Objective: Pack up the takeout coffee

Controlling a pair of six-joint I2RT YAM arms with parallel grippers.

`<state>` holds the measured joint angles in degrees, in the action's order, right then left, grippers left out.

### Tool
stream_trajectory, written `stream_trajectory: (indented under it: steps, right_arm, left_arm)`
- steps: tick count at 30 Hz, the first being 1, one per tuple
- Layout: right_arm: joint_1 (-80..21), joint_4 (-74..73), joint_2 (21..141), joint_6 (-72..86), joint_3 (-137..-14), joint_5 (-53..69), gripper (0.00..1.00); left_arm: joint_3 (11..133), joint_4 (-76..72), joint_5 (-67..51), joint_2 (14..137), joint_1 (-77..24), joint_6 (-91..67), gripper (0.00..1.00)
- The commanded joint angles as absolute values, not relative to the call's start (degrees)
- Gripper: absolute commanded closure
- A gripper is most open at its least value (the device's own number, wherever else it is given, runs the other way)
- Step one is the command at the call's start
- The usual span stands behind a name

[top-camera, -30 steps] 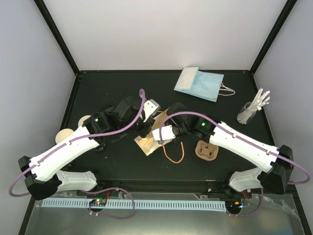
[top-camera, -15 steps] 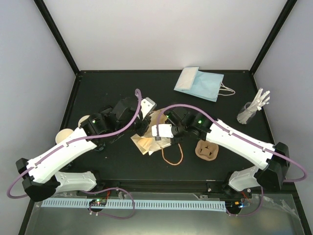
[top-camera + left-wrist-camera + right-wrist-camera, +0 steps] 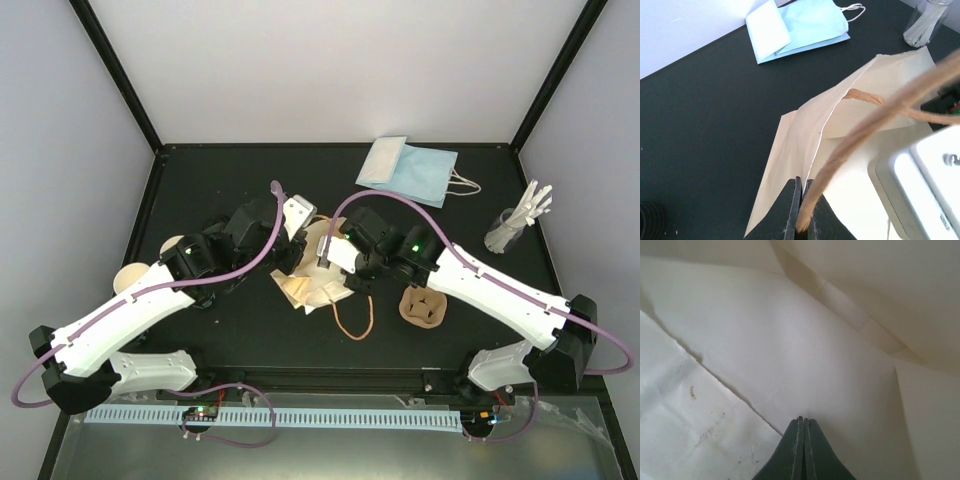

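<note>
The tan paper bag (image 3: 312, 285) lies mid-table with its mouth held up. My left gripper (image 3: 300, 247) is shut on the bag's rim and brown cord handle (image 3: 880, 112); in the left wrist view the fingers (image 3: 802, 200) pinch both. My right gripper (image 3: 322, 266) reaches into the bag. In the right wrist view it (image 3: 801, 419) is shut, tips against the pale inner paper (image 3: 805, 350), with nothing showing between the fingers. The cup with the black lid is not in view.
Light blue paper bags (image 3: 405, 168) lie at the back. A clear cup of white cutlery (image 3: 515, 225) stands at the right. A brown pulp carrier (image 3: 422, 306) lies by the right arm. Cream lidless cups (image 3: 132, 275) sit at the left.
My right wrist has moved back. The bag's mouth is lifted higher and my right gripper is further inside it.
</note>
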<state>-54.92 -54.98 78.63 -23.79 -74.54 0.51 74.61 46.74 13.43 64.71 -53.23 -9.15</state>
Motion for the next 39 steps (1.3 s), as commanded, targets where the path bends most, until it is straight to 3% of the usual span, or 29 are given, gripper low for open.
stream_trajectory:
  steps: [1,23,31,39]
  right_arm:
    - [-54.7,-48.5,77.2,-11.0,-75.5,-2.9,0.99]
    - [-54.6,-44.3,83.1,39.5,-85.2,-10.6,0.99]
    - [-54.7,-34.8,80.0,50.1,-77.5,-6.3,0.99]
    - [-54.8,-35.5,79.1,57.6,-73.5,-13.3,0.99]
  left_arm:
    - [74.6,42.8,11.8,63.9,-53.0,-9.4,0.98]
    - [69.9,34.8,9.2,64.8,-53.0,-17.8,0.99]
    - [68.3,32.3,12.3,63.4,-52.9,-22.1,0.98]
    - [67.1,30.3,13.5,61.4,-52.6,-24.0,0.99]
